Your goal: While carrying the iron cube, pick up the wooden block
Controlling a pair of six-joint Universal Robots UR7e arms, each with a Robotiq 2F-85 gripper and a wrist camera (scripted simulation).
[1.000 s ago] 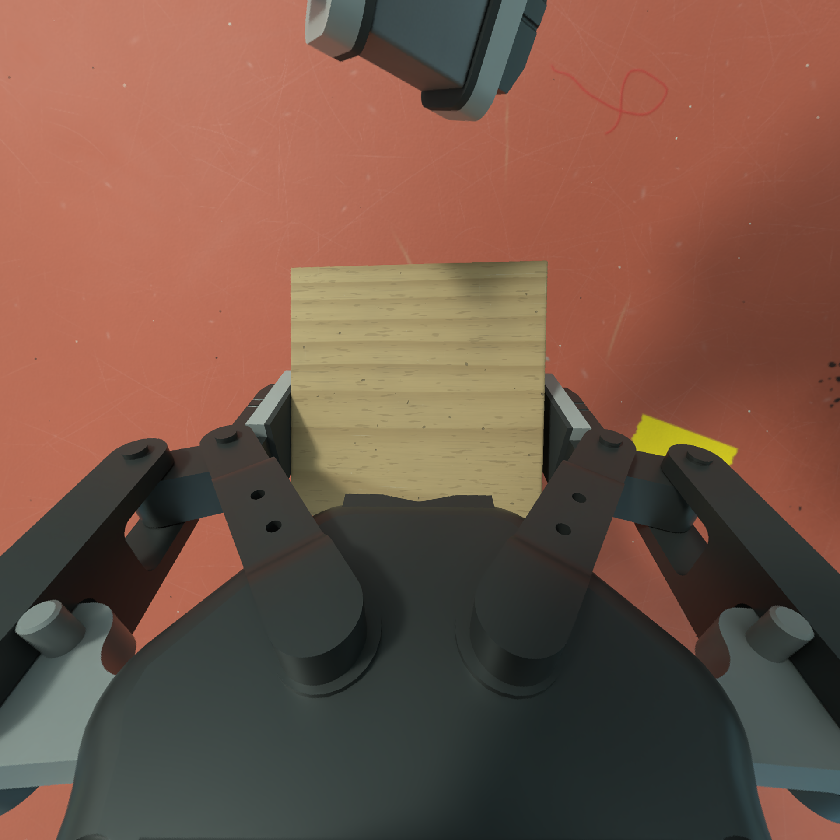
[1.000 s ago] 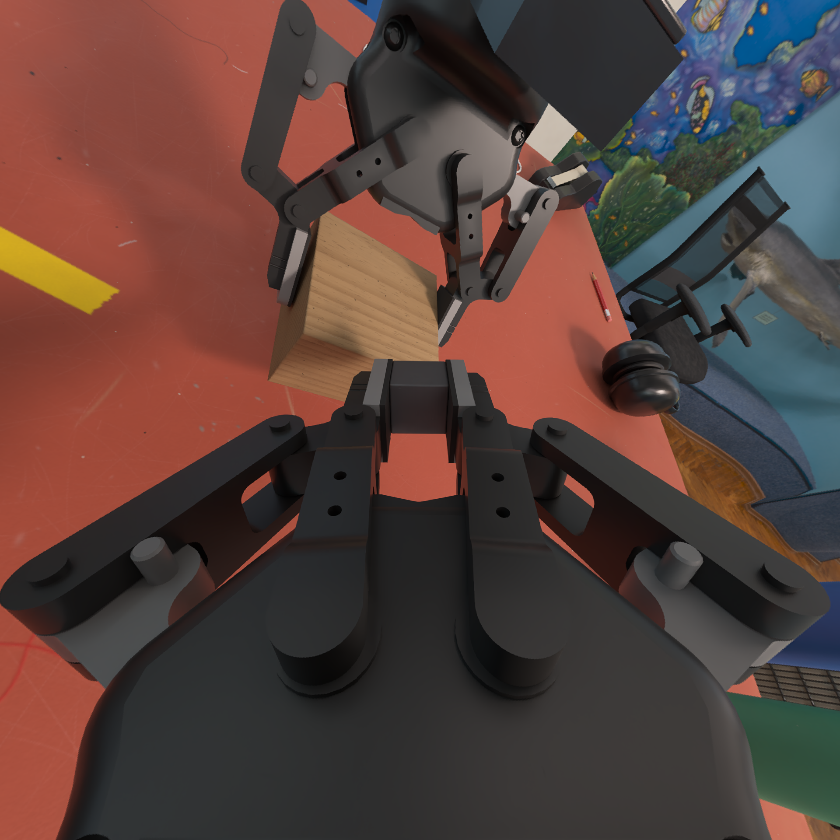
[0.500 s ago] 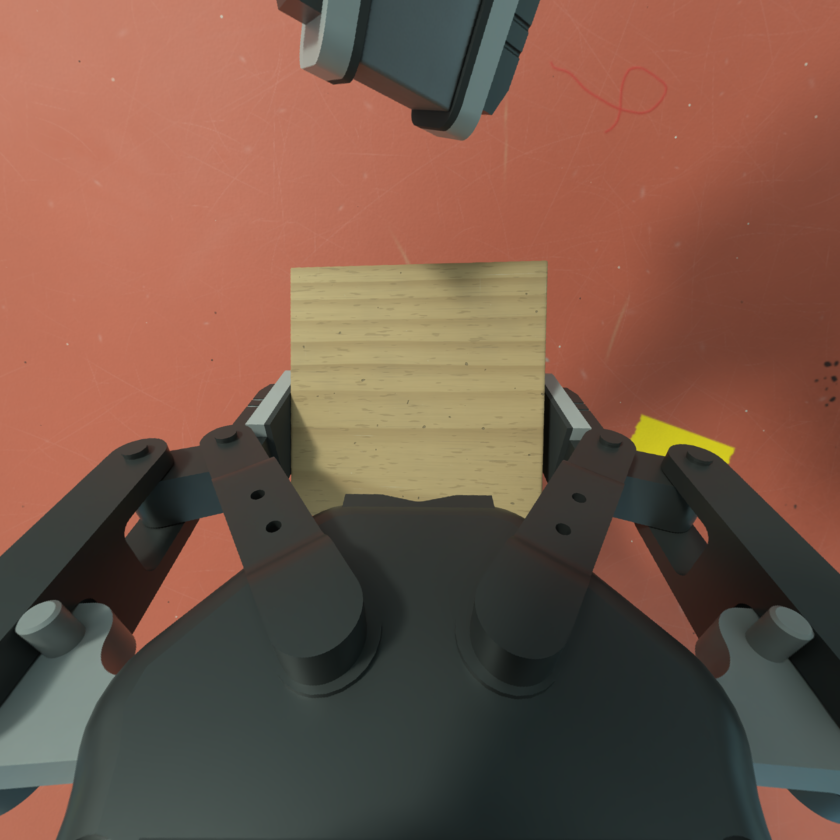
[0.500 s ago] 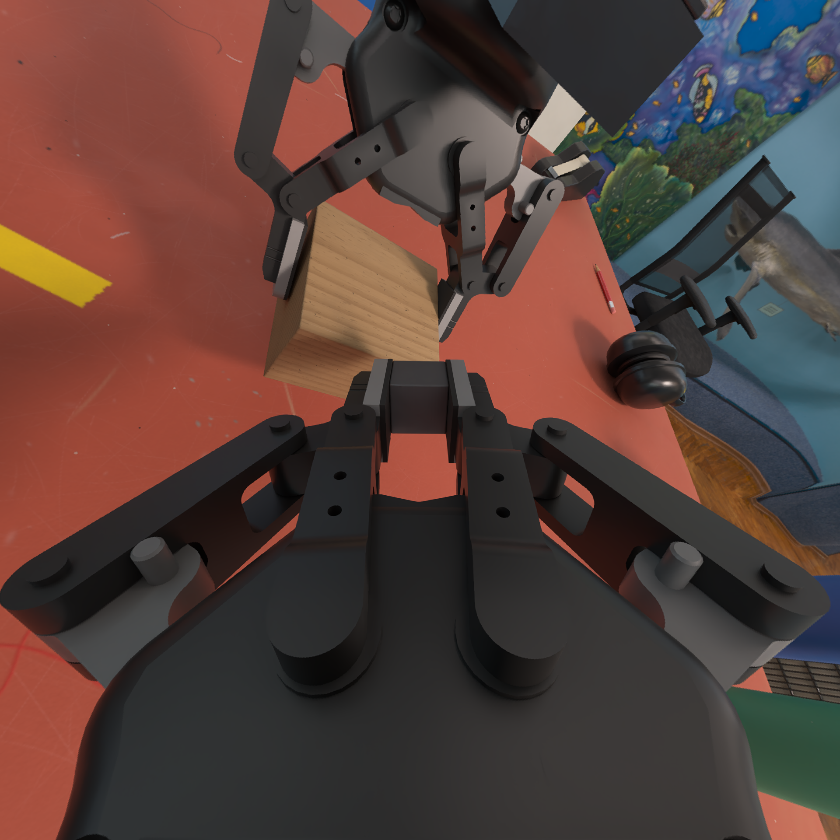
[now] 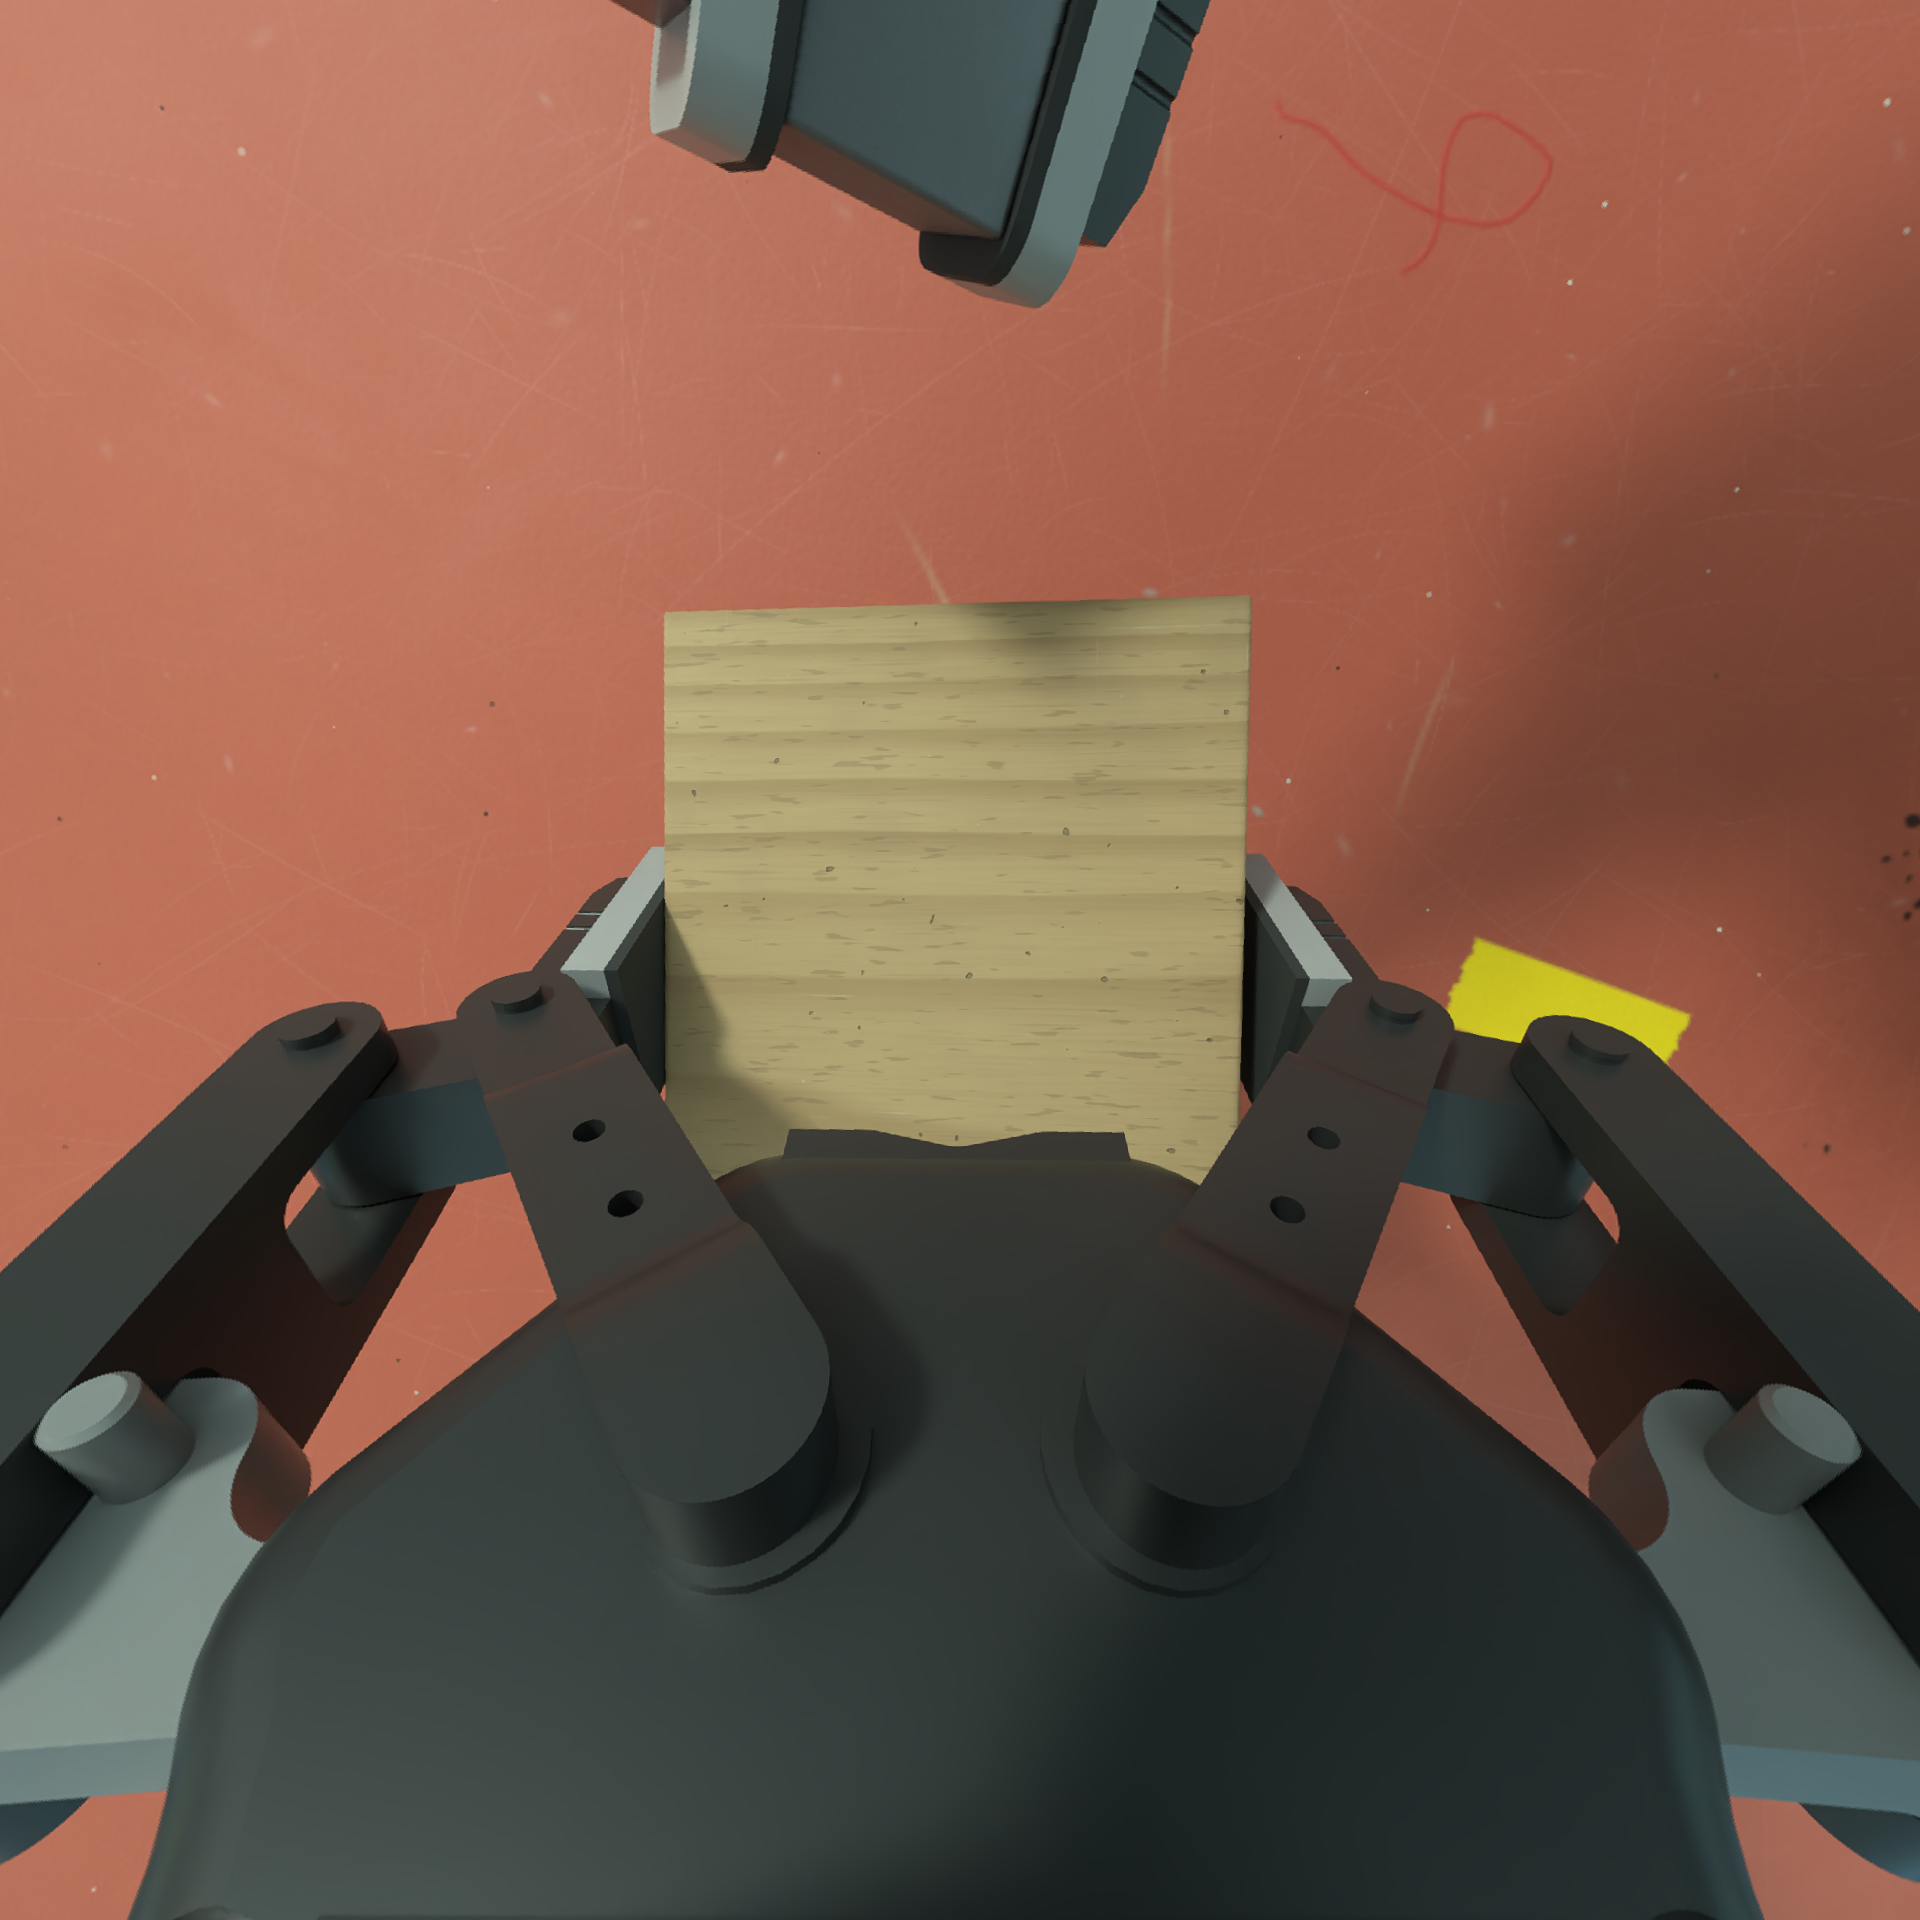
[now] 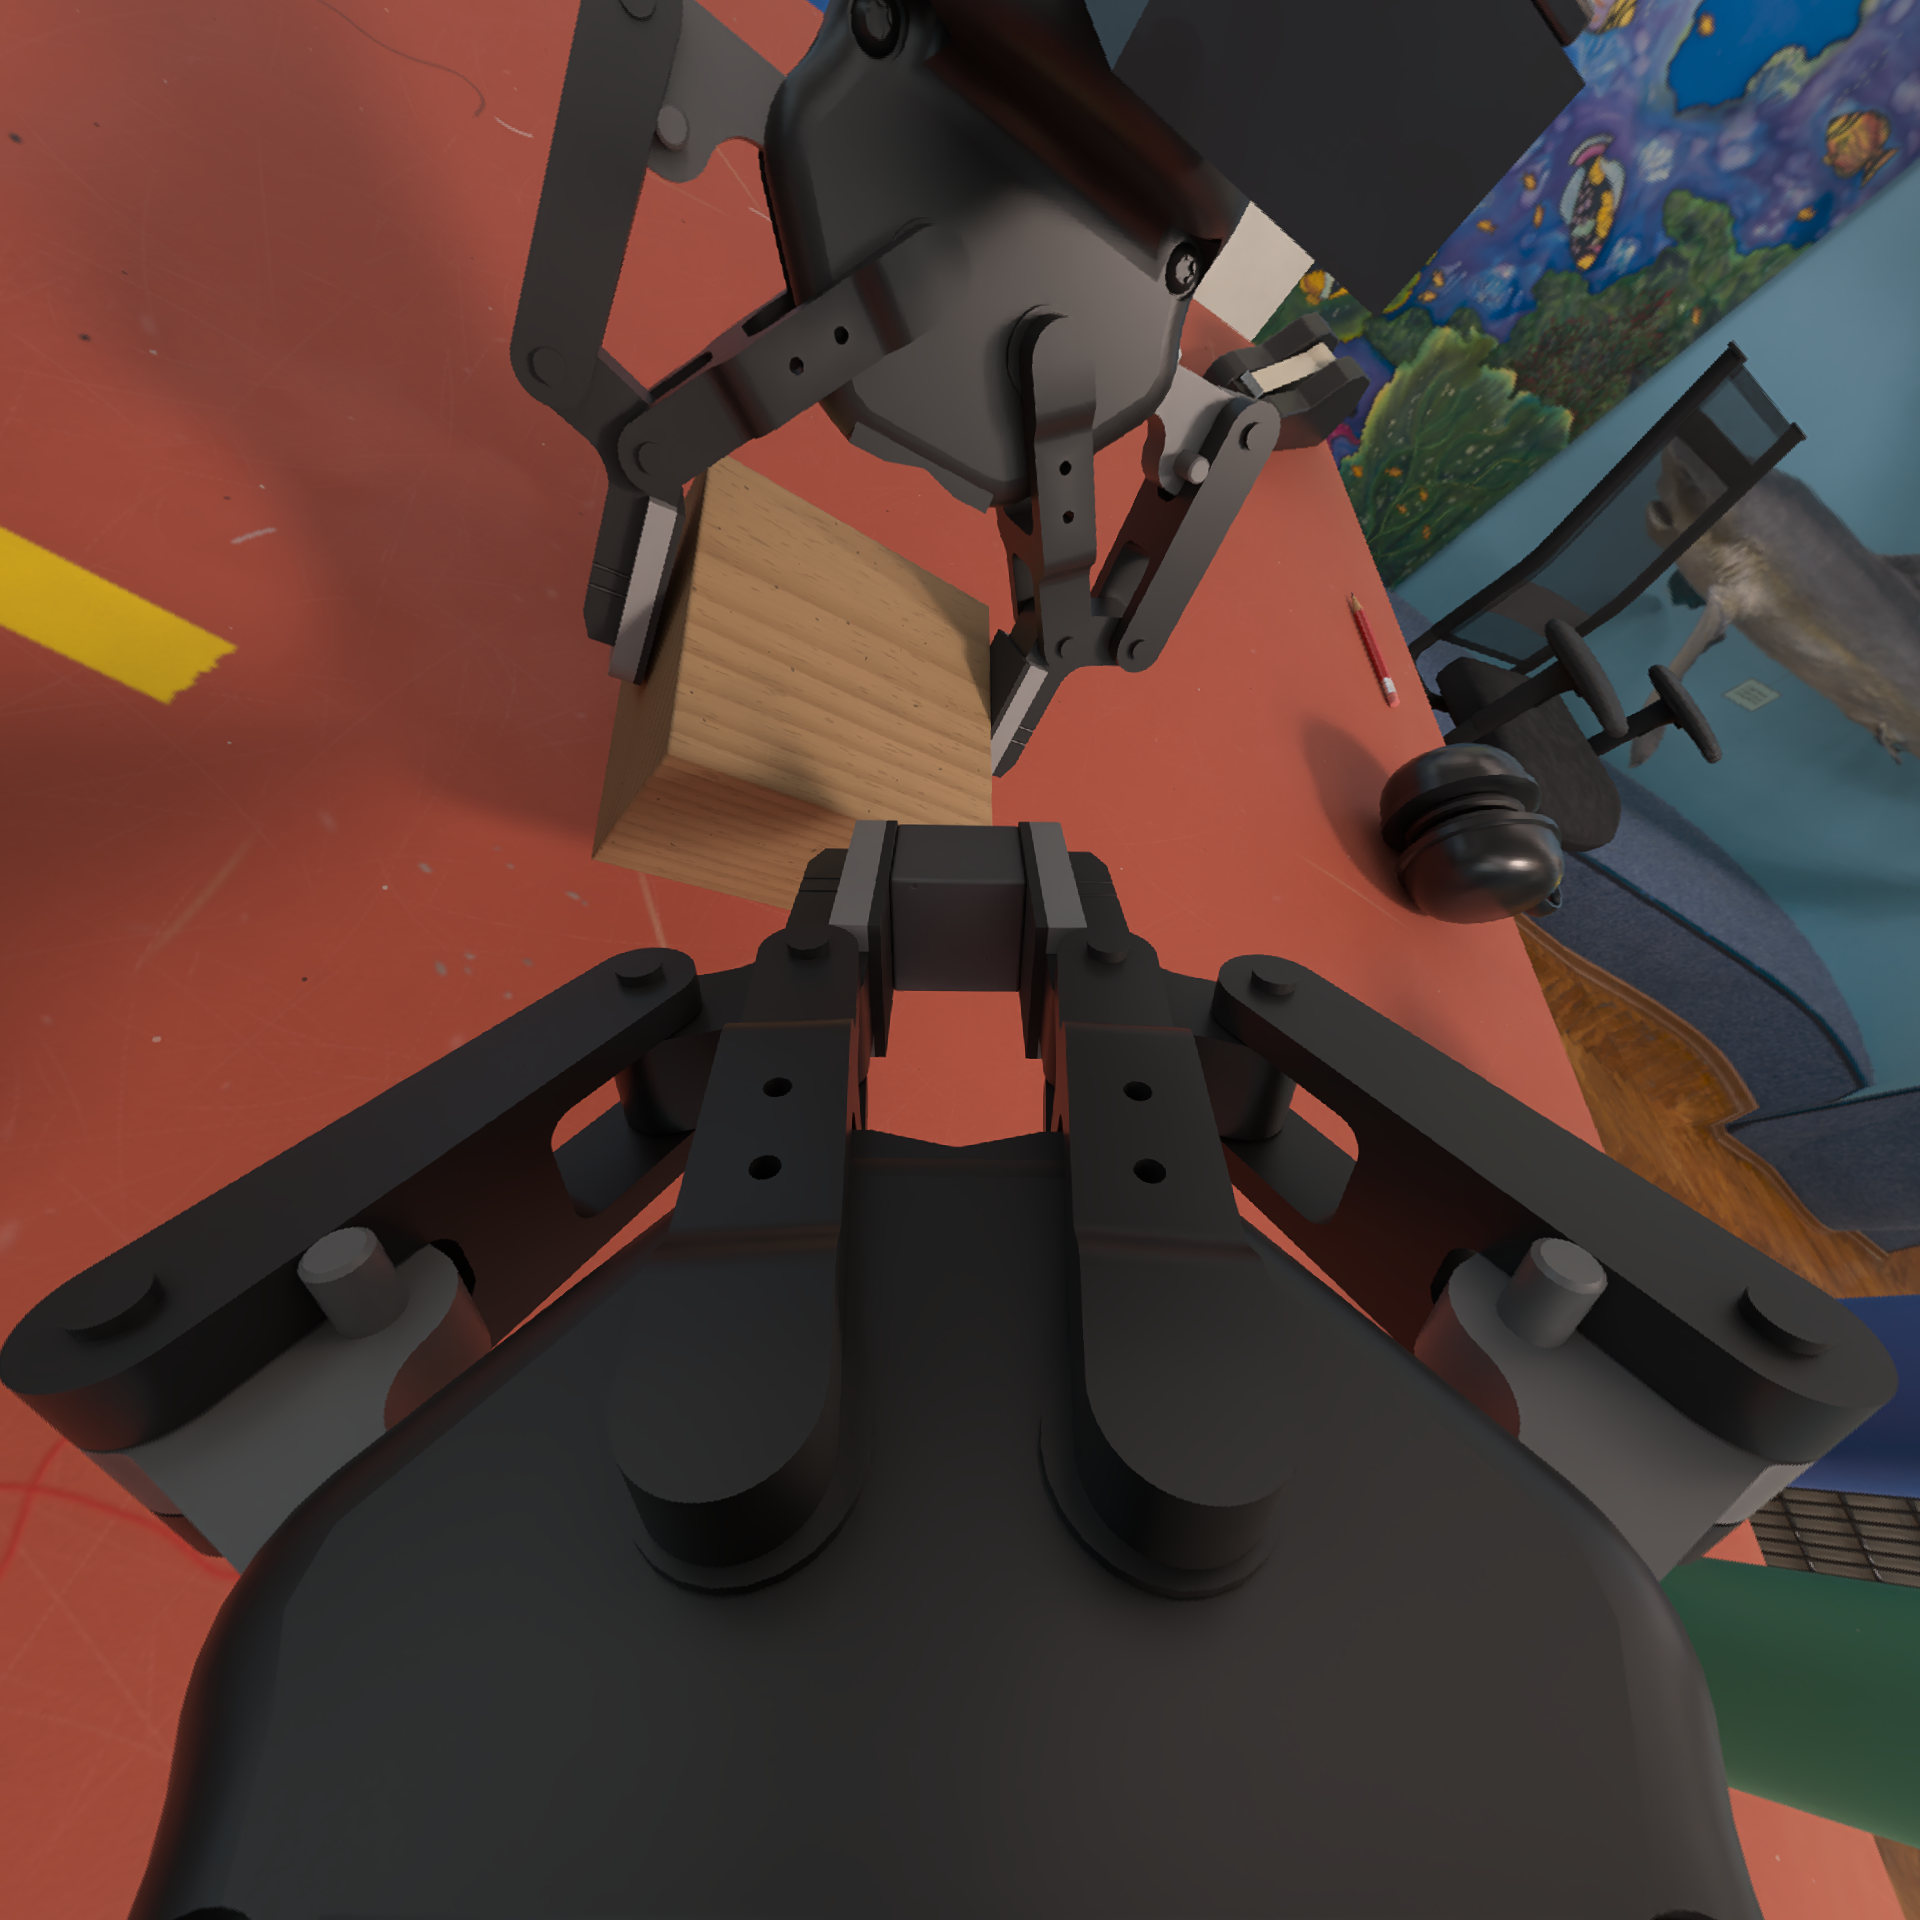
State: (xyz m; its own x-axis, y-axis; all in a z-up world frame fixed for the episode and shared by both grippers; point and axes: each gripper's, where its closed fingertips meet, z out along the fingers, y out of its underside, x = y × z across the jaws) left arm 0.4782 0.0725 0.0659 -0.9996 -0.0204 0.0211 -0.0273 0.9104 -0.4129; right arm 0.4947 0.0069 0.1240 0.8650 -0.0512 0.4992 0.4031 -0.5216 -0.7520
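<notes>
The wooden block is held above the red table. My left gripper is shut on it, with one pad flush against each side. In the right wrist view the block lies just beyond my right gripper, and the left gripper comes down over it from above. My right gripper is shut on the small dark iron cube and holds it above the table. The left wrist view shows the right gripper and the iron cube at the top edge, beyond the block.
A strip of yellow tape lies on the table left of the block; it also shows in the left wrist view. A red pencil and a black round object lie near the table's right edge. A red scribble marks the surface.
My right gripper has shifted slightly with the iron cube, drifting a little left in the left wrist view. My left gripper and the wooden block have moved slightly together.
</notes>
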